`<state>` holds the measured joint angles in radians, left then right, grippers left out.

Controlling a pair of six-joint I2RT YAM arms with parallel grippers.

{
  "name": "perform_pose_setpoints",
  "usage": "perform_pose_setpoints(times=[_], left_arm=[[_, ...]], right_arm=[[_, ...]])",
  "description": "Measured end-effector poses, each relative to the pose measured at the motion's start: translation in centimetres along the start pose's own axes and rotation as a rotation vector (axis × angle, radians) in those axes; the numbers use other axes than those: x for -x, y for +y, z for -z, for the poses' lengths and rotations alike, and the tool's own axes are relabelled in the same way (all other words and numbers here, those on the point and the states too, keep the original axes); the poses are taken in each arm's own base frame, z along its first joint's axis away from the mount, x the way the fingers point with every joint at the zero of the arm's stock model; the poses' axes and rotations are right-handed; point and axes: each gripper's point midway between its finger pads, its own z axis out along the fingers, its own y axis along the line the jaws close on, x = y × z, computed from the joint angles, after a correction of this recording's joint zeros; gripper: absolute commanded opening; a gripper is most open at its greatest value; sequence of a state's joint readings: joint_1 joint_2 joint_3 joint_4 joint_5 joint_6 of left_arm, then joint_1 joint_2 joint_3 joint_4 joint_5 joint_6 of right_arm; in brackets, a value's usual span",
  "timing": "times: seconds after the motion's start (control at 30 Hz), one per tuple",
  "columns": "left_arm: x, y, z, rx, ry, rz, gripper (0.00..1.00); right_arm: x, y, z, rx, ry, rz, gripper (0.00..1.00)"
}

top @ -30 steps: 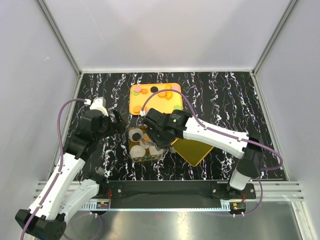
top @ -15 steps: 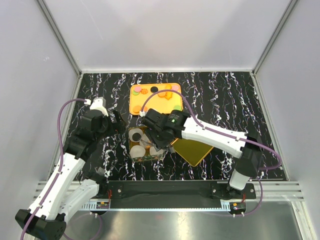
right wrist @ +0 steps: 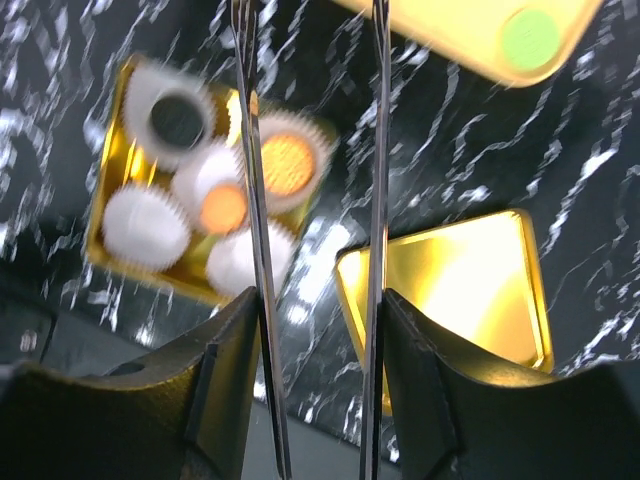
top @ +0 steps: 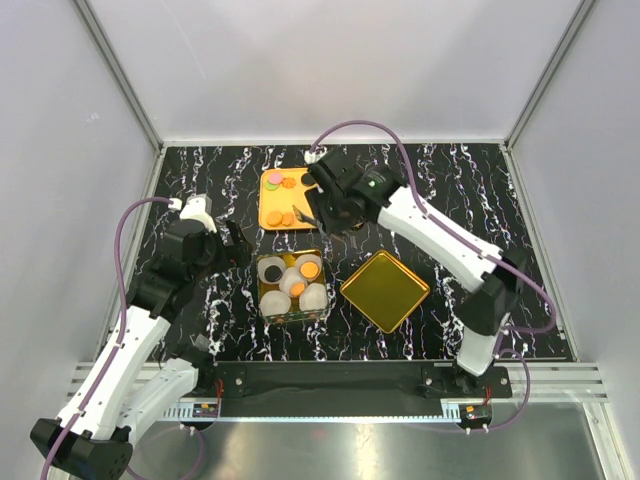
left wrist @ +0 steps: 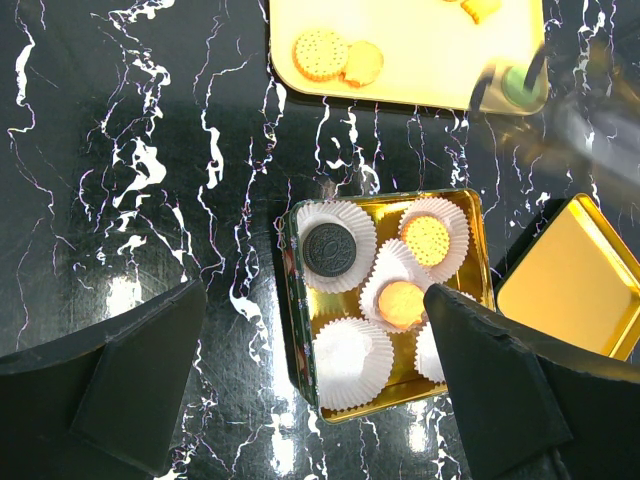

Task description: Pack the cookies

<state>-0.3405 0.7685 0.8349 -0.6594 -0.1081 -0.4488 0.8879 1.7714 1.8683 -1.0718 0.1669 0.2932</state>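
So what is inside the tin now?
The tin holds five paper cups. Three have a cookie: one black, two orange. One more cup looks empty; the last is partly hidden by the left jaws.

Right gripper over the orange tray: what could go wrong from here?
The right gripper carries thin tweezer-like fingers; a flat cookie could slip from them in transit. The paper cups in the tin crowd together, so a drop could miss. The lid lies beside the tin and could get bumped.
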Motion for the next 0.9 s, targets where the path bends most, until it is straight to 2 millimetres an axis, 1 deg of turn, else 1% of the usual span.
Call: perform_pose_setpoints(times=[0.07,0.17,0.33,0.43,0.53,0.63,0.9], left_arm=[[0.0,0.0,0.0,0.0,0.0,0.0,0.99],[0.0,0.0,0.0,0.0,0.0,0.0,0.99],[0.0,0.1,-0.1,0.003,0.003,0.0,0.99],[-0.1,0.1,-0.2,0.005,0.006,0.0,0.99],[-0.2,0.1,-0.2,0.006,0.008,0.0,0.99],[-0.3,0.2,-0.3,0.007,0.012,0.0,0.99],[-0.3,0.2,-0.2,0.007,0.012,0.0,0.99]], right_arm=[[1.4,-1.5,-1.5,-0.025,-0.001,-0.029,0.54],[2.6,-2.4,-4.6,-0.033,0.027,-0.051,0.52],[3.2,-2.2,-9.7,-0.018,0.085,-0.059,0.51],[2.9,-1.7,-11.6,-0.006,0.112,-0.056,0.52],[2.5,-1.5,-12.8,0.003,0.139,-0.055,0.52],[2.4,-1.3,-13.3,0.01,0.145,-0.055,0.52],[2.2,-0.7,-13.8,0.043,0.158,-0.073,0.5]])
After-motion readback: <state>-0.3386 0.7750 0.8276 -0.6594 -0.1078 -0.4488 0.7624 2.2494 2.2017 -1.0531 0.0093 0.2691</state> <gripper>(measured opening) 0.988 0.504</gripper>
